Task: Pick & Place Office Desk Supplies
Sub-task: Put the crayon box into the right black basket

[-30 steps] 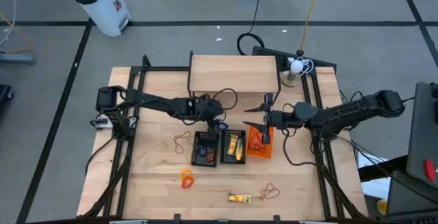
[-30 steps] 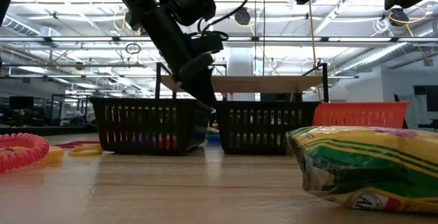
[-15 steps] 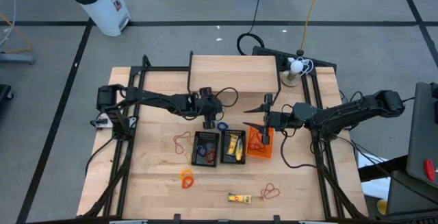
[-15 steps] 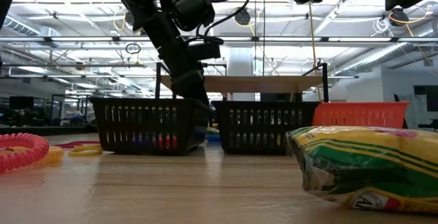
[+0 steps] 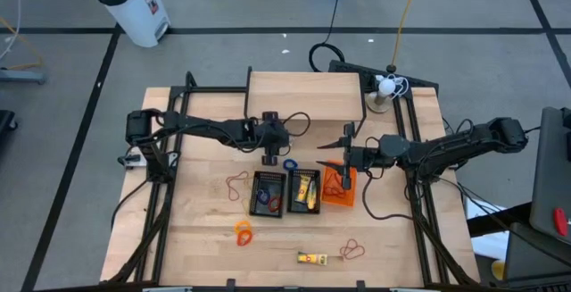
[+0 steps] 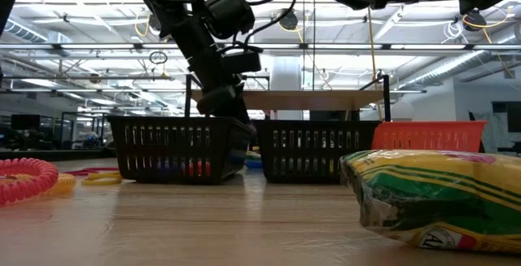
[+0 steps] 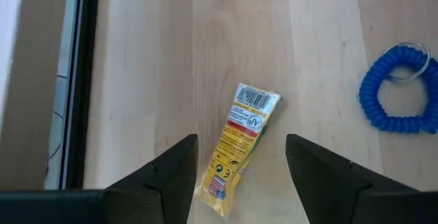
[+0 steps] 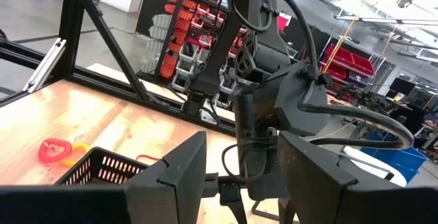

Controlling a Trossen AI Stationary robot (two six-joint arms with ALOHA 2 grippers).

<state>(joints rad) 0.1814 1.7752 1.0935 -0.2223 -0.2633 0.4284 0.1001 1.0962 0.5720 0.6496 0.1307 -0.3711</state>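
Note:
My left gripper (image 5: 270, 156) hangs open, tilted down, over the table just beyond the left black basket (image 5: 268, 194). In the left wrist view a yellow packet (image 7: 238, 145) lies flat on the wood, its near end between my open fingers (image 7: 239, 183), untouched. A blue coil loop (image 7: 397, 104) lies beside it. My right gripper (image 5: 343, 151) is open and holds nothing; it hovers level over the orange basket (image 5: 339, 187). Red bands (image 5: 236, 183) lie left of the baskets.
A second black basket (image 5: 306, 189) holds yellow pieces. Near the front edge lie an orange-red coil (image 5: 243, 231), a yellow packet (image 5: 312, 257) and a red band (image 5: 352, 250). A raised wooden board (image 5: 305, 95) stands at the far side, with black frame rails along both sides.
My left gripper has drawn back a little from the left basket's far rim toward the table's far side and has rolled about its own axis, staying open. The right arm has kept still.

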